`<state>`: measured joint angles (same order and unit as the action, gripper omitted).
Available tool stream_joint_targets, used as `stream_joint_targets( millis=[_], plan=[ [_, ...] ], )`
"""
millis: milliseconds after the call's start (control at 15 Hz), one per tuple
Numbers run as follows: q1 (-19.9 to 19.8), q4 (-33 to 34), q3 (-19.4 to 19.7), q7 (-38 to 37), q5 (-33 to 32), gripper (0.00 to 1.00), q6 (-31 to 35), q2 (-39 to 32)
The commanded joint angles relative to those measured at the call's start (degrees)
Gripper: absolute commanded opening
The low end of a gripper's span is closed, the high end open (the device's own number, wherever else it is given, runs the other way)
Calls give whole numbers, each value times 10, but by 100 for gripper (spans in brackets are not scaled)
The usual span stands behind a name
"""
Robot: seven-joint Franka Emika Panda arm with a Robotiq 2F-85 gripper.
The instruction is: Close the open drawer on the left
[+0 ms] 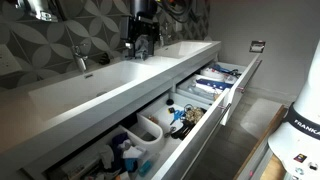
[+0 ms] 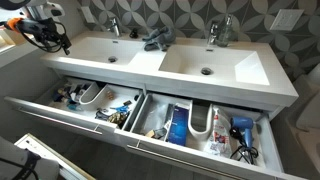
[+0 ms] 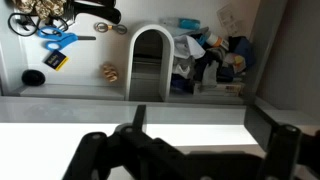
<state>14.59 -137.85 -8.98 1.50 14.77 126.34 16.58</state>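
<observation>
Closest to the lens, at six o'clock in the wrist view, sits the black two-fingered claw (image 3: pixel 193 128). Its fingers are spread wide and there is nothing between them. Just past it, toward twelve o'clock, lies the long light-grey vanity drawer with a long metal bar handle, standing open. On its floor at ten o'clock rest blue-handled scissors (image 3: pixel 55 42). A white arched cut-out wall (image 3: pixel 150 50) stands near the middle. A heap of blue bottles and dark clutter (image 3: pixel 210 55) fills the two o'clock side.

In both exterior views the claw (image 1: pixel 140 42) (image 2: pixel 58 48) is above the long white table with two sunken basins (image 2: pixel 140 68), near one end. It does not touch the surface. In an exterior view the drawer (image 2: pixel 70 122) juts out beneath the table at seven o'clock. In an exterior view the drawer (image 1: pixel 202 134) takes up the near end, around six o'clock. Just beside it a second pale drawer (image 2: pixel 200 158) is also open, at five o'clock.
</observation>
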Motion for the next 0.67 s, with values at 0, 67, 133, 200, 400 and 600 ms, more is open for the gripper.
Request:
stream_joint_targets(
  millis=[0, 67, 133, 200, 400, 600],
  plan=[
    [-5, 1, -4, 1, 1, 100, -1, 0],
    [-5, 1, -4, 1, 1, 100, -1, 0],
    [-5, 1, -4, 1, 1, 100, -1, 0],
    [-5, 1, -4, 1, 1, 100, -1, 0],
    [-6, 4, -6, -1, -9, 100, -9, -4],
    [16, -12, -11, 24, 25, 100, -57, 17]
  ],
)
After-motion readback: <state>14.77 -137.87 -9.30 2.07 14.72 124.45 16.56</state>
